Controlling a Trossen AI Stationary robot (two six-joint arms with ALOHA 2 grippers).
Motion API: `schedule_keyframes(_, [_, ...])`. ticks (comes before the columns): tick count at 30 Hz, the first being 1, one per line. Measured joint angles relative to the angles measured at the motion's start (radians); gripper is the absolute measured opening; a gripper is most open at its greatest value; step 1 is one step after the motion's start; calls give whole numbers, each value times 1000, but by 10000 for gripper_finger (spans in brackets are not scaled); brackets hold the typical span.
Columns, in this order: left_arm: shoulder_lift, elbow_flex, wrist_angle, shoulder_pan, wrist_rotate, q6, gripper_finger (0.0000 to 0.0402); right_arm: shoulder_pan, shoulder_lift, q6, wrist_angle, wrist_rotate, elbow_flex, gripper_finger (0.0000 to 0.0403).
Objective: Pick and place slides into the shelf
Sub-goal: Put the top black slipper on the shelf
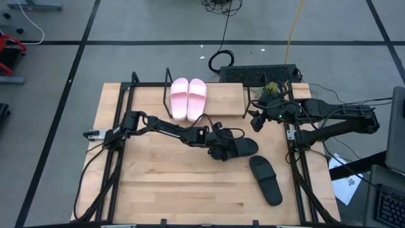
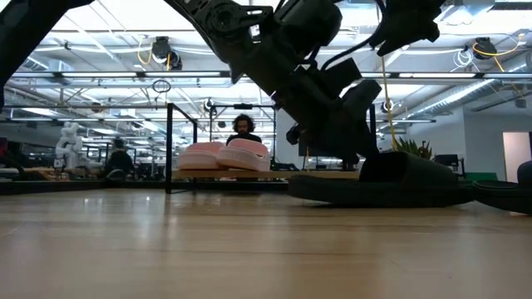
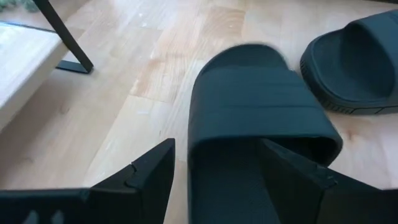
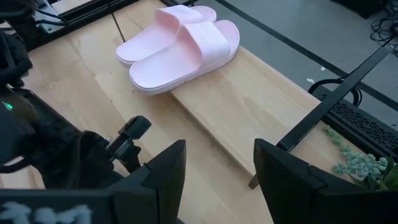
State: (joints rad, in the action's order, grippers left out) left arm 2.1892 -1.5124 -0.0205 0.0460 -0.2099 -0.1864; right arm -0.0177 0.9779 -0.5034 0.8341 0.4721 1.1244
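Between the left arm's spread fingers (image 3: 214,177), the black slide's (image 3: 255,118) edge needs a firm, level pinch before lifting toward the shelf (image 1: 221,98); the right fingers (image 4: 217,180) hang released, empty.

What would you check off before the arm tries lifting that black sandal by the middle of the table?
1. Pink pair on the shelf: ok.
2. Free board beside the pink pair: ok.
3. Left gripper at the near black slide, one finger inside its strap: ok.
4. Jaws clamped on that slide: cannot tell.
5. Second black slide lying apart on the table: ok.
6. Right gripper open, empty, above the shelf's end: ok.
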Motion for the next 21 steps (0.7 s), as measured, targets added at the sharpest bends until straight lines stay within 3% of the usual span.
schedule_keyframes(11, [36, 0, -64, 4, 25, 8, 227, 0, 0, -7, -9, -1, 0, 180])
schedule_keyframes(21, [37, 0, -67, -14, -27, 52, 227, 0, 0, -8, -23, -1, 0, 180])
